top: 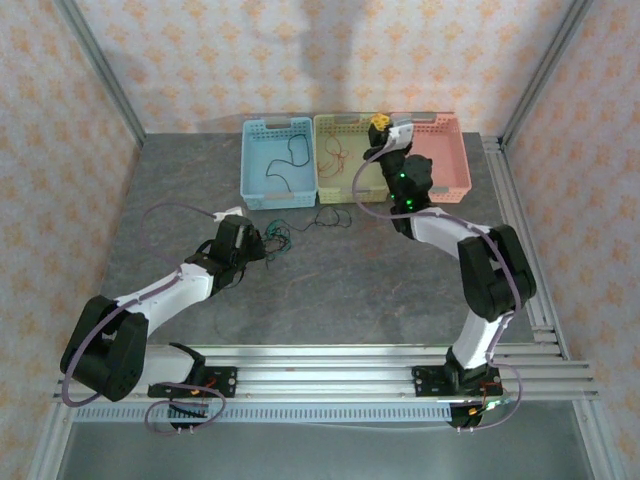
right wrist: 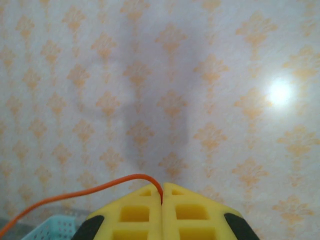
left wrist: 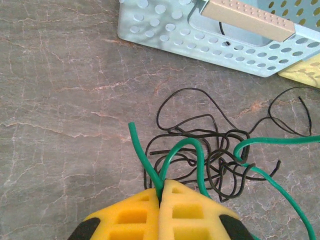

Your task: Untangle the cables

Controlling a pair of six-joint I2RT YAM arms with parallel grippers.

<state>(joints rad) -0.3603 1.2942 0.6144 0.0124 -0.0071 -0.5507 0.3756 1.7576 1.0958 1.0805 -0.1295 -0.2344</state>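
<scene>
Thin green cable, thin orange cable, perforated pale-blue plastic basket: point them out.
Green cable (left wrist: 285, 141): left wrist view, right-hand run.
Orange cable (right wrist: 137, 176): right wrist view, bend top.
Blue basket (left wrist: 165, 37): left wrist view, near wall.

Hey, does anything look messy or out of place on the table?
Yes: a snarl of black cable and green cable lies on the table beside the blue basket, knotted together. The left tool is shut on the green cable; the right tool, facing the wall, pinches an orange cable.

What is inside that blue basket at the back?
One thin black cable lies loose on the floor of the blue basket. From the left wrist camera, its perforated wall covers most of the inside.
</scene>
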